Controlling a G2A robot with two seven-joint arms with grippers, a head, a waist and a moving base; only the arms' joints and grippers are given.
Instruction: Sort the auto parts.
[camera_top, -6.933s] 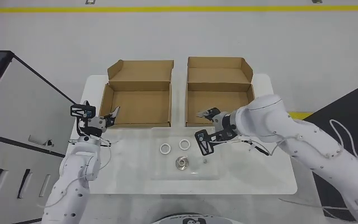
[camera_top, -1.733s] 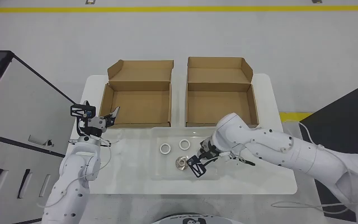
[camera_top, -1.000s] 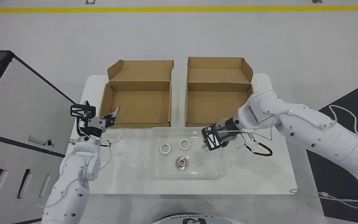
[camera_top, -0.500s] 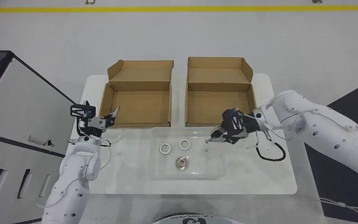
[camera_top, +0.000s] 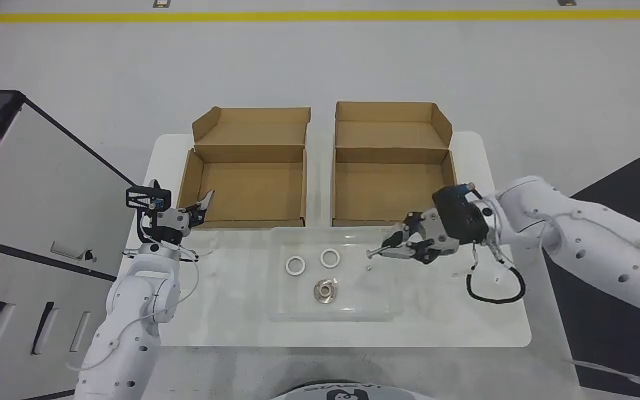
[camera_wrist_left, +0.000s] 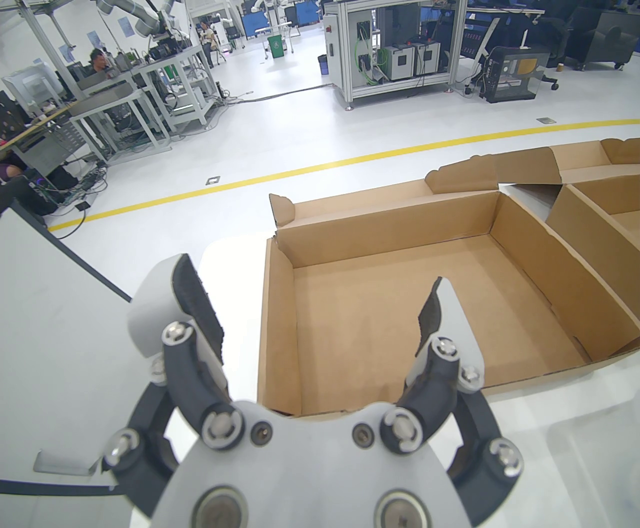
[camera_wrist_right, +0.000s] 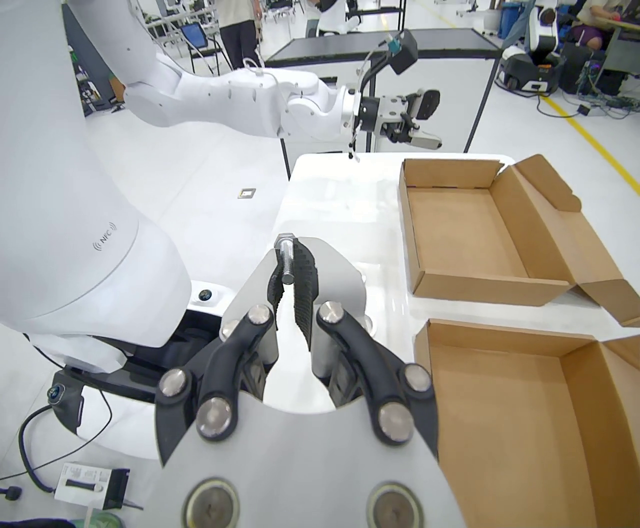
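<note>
My right gripper (camera_wrist_right: 290, 272) is shut on a small steel bolt (camera_wrist_right: 286, 257), whose hex head sticks out past the fingertips. In the top view this gripper (camera_top: 392, 246) hangs over the clear tray (camera_top: 375, 310), in front of the right cardboard box (camera_top: 392, 190). Two white rings (camera_top: 296, 267) (camera_top: 330, 258) and a metal flanged part (camera_top: 325, 291) lie in the tray. My left gripper (camera_wrist_left: 320, 310) stands open and holds nothing, at the near left corner of the left cardboard box (camera_wrist_left: 420, 295); from above it (camera_top: 185, 215) sits off that box's left side.
Both boxes (camera_top: 247, 190) have their lids folded back and bare floors. A black-edged panel (camera_top: 40, 190) stands beside the table on the left. A cable (camera_top: 495, 285) loops under the right forearm. Bare white table (camera_top: 480, 320) surrounds the tray.
The right gripper came down into the tray, closed on the bolt, then lifted and drew back to the right with it, turning over. The left arm stayed still.
</note>
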